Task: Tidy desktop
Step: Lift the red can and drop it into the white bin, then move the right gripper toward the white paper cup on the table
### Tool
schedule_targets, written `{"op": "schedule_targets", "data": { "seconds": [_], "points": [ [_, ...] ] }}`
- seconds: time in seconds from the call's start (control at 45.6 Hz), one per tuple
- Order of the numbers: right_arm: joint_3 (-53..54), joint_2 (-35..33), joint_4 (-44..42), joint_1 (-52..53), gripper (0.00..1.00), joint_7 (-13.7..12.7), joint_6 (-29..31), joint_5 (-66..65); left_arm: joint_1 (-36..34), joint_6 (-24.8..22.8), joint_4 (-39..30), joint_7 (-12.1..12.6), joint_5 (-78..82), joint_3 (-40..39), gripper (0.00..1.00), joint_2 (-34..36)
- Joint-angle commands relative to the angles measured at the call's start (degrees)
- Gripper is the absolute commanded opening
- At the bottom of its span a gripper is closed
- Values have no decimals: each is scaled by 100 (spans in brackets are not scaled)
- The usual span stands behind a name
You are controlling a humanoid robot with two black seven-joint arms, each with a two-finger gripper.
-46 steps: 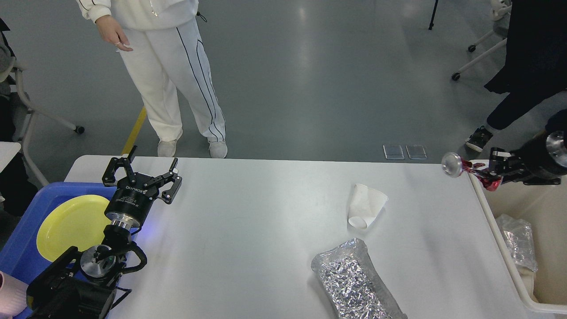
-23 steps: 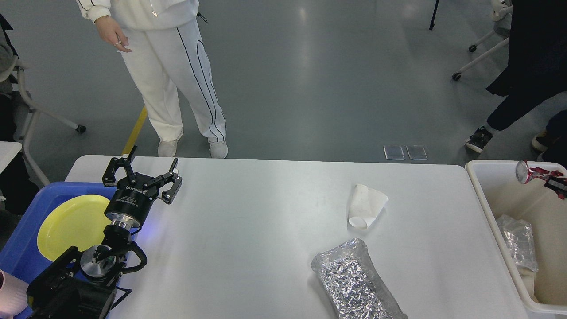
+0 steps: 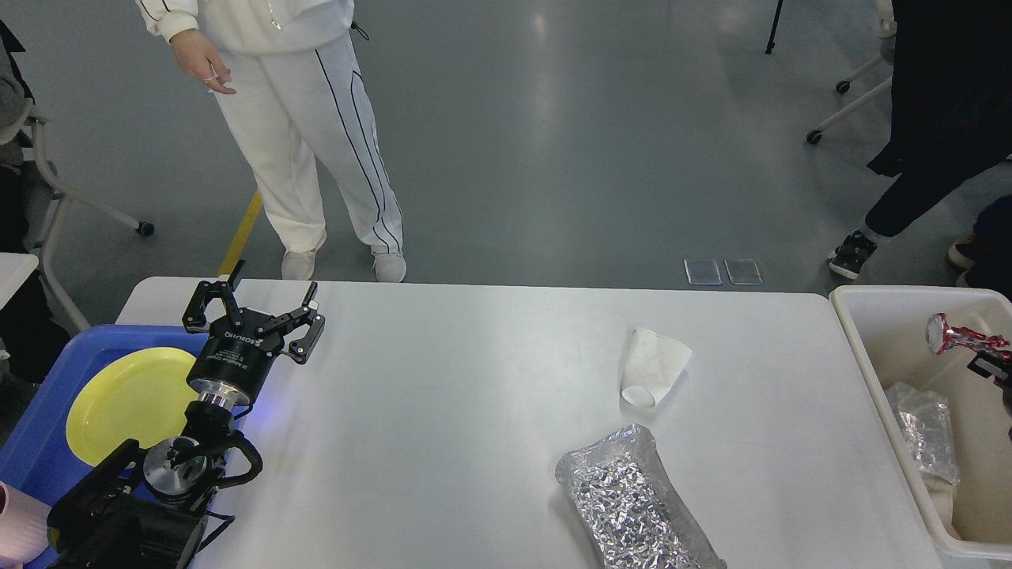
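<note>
Grey floor is showing behind the desktop (image 3: 443,395), smooth white — crumpled paper cup (image 3: 653,367) and crinkled foil bag (image 3: 636,501) lying on it. Left gripper (image 3: 254,310) is hovering splayed, empty. Right gripper (image 3: 998,367) over the beige tub (image 3: 870,363) beside a crushed can (image 3: 959,335) — grip unreadable.

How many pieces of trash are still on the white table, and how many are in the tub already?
On the desktop:
Crushed white paper cup: 1
Silver foil bag: 1
Still above the beige tub:
Crushed red can: 1
In the beige tub:
Crumpled silver wrapper: 1
Total: 4
</note>
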Motion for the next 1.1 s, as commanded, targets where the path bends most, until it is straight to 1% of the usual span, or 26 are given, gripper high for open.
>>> {"op": "schedule_targets", "data": {
  "seconds": [0.0, 0.197, 0.548, 0.657, 0.745, 0.811, 0.898, 0.964, 1.073],
  "points": [
    [5, 152, 81, -96, 100, 13, 8, 0, 0, 0, 0, 0, 0, 0, 96, 0],
    [216, 267, 99, -219, 100, 21, 17, 9, 0, 0, 0, 0, 0, 0, 96, 0],
    [541, 232, 117, -193, 100, 39, 17, 0, 0, 0, 0, 0, 0, 0, 96, 0],
    [585, 162, 309, -114, 100, 56, 26, 0, 0, 0, 0, 0, 0, 0, 96, 0],
    [585, 4, 731, 236, 100, 56, 26, -9, 0, 0, 0, 0, 0, 0, 96, 0],
    [585, -198, 1108, 746, 100, 39, 35, -9, 0, 0, 0, 0, 0, 0, 96, 0],
    [559, -348, 1828, 1466, 100, 30, 61, -35, 0, 0, 0, 0, 0, 0, 96, 0],
    [489, -515, 2531, 2090, 100, 30, 122, -87, 0, 0, 0, 0, 0, 0, 96, 0],
    [305, -822, 4025, 3031, 100, 39, 272, -158, 0, 0, 0, 0, 0, 0, 96, 0]
  ]
}}
